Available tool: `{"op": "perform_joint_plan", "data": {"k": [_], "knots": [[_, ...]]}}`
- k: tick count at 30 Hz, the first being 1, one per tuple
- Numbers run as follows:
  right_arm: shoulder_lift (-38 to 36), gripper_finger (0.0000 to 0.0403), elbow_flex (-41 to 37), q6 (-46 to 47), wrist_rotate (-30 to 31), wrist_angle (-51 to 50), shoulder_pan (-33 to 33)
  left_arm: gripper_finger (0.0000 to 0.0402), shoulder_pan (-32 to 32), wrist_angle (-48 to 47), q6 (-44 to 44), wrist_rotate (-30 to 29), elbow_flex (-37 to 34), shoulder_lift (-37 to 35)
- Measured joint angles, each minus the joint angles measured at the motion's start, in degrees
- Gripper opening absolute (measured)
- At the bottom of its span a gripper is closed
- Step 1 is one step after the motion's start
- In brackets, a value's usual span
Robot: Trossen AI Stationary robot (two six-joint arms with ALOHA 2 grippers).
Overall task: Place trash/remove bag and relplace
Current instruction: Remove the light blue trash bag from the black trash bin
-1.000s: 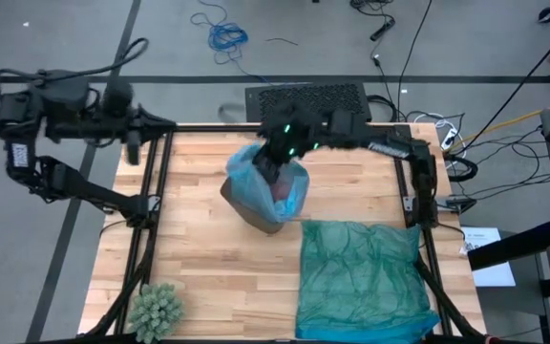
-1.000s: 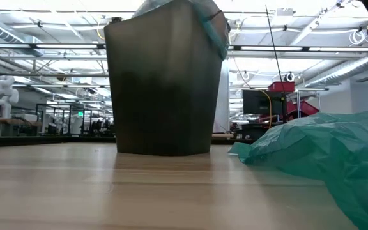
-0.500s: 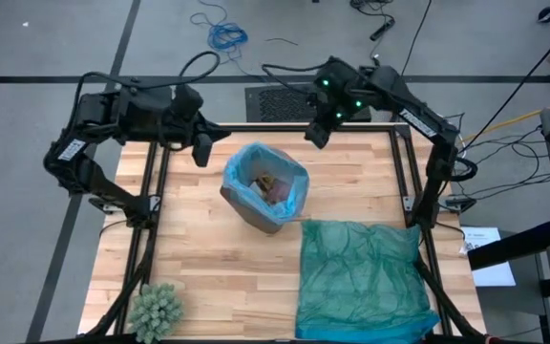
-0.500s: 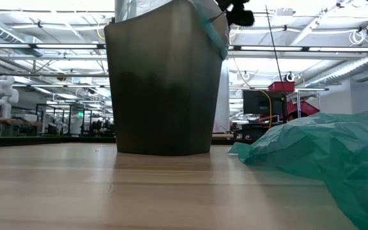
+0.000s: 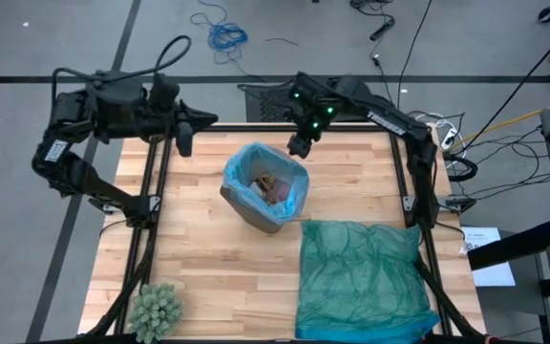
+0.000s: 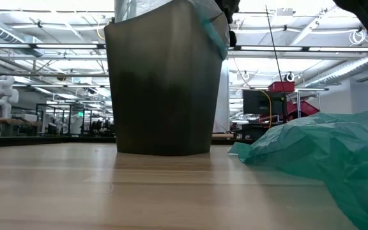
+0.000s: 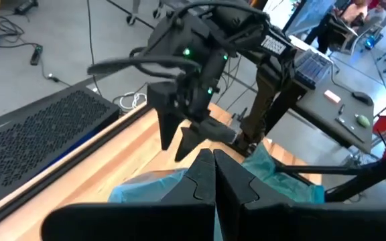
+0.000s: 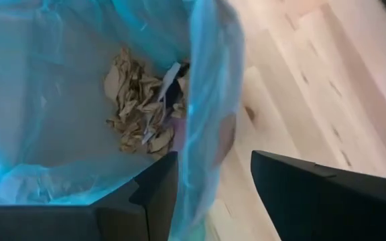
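Sky-blue bag lines a dark grey bin holding brown trash; teal-green bag alongside.

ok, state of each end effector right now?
Left end effector: closed, empty, off the bin's left.
Right end effector: open, holding nothing, its fingers astride the blue bag rim over the trash.

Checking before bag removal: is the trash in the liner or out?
In. Brown paper wads lie at the bottom of the blue liner, which lines the upright bin.
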Motion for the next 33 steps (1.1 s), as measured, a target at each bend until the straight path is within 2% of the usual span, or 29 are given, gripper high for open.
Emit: {"op": "perform_joint_plan", "data": {"k": [7, 10, 14, 18, 20, 28, 33], "knots": [[2.91, 0.0178, 0.00, 0.53, 0.47, 1.50, 1.12, 0.0000, 0.00, -0.74, 0.17, -0.07, 0.00, -0.27], [4.43, 0.0160, 0.00, 0.74, 0.46, 1.52, 1.10, 0.0000, 0.00, -0.73, 0.32, -0.07, 0.00, -0.22], [5.70, 0.0110, 0.02, -0.47, 0.43, 1.61, 1.13, 0.0000, 0.00, -0.71, 0.25, -0.05, 0.00, -0.28], [5.74, 0.0032, -0.02, -0.66, 2.23, 3.51, 1.29, 0.0000, -0.02, -0.71, -0.07, -0.03, 0.00, -0.24], [5.33, 0.0009, 0.00, -1.20, 2.53, 4.20, 1.24, 0.0000, -0.02, -0.70, -0.07, -0.03, 0.00, -0.26], [4.15, 0.0003, 0.00, -1.46, 1.94, 2.68, 1.45, 0.0000, -0.02, -0.77, -0.11, 0.25, 0.00, -0.26], [3.68, 0.0033, 0.00, -0.56, 3.35, 2.65, 1.70, 0.0000, -0.02, -0.87, -0.11, 0.23, 0.00, -0.26]]}}
